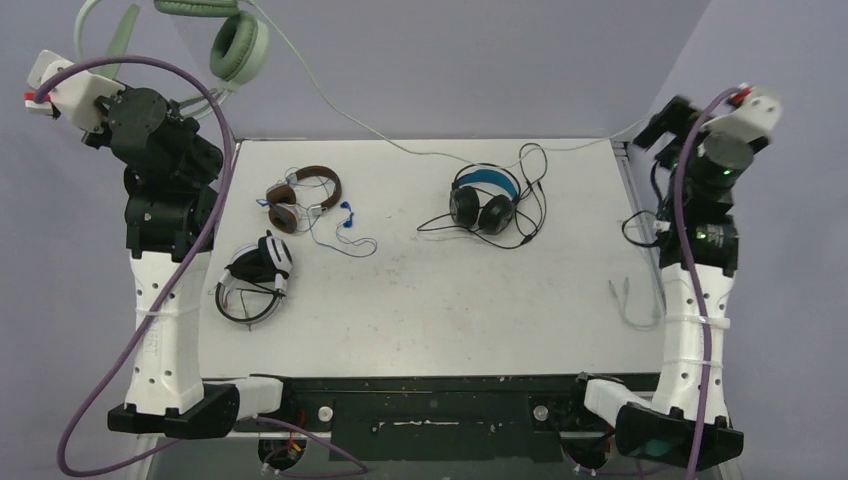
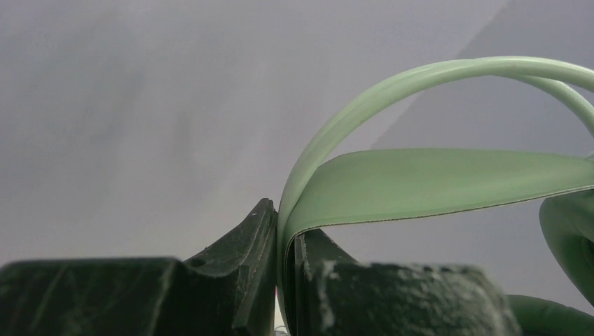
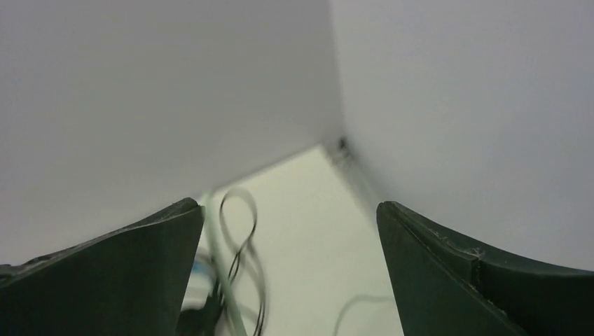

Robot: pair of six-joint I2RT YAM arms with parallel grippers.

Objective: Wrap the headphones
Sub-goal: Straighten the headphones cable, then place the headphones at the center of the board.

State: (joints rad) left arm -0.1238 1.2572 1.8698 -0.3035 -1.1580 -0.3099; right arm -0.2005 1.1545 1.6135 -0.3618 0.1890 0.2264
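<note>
My left gripper (image 2: pixel 284 224) is shut on the headband of the mint green headphones (image 2: pixel 434 175) and holds them high above the table's far left corner. In the top view their ear cup (image 1: pixel 238 45) hangs beside the left gripper (image 1: pixel 100 60), and their pale cord (image 1: pixel 400 140) trails down across the table's far edge to the right. My right gripper (image 3: pixel 291 206) is open and empty, raised over the table's far right corner (image 1: pixel 665 125). The brown headphones (image 1: pixel 300 195), the white striped headphones (image 1: pixel 255 275) and the black headphones with a blue headband (image 1: pixel 485 195) lie on the table.
The white table (image 1: pixel 440 310) has grey walls behind and beside it. A loose end of pale cord (image 1: pixel 630 300) lies near the right edge. A thin blue cord (image 1: pixel 345 235) lies by the brown headset. Black cord loops (image 3: pixel 242 231) show in the right wrist view.
</note>
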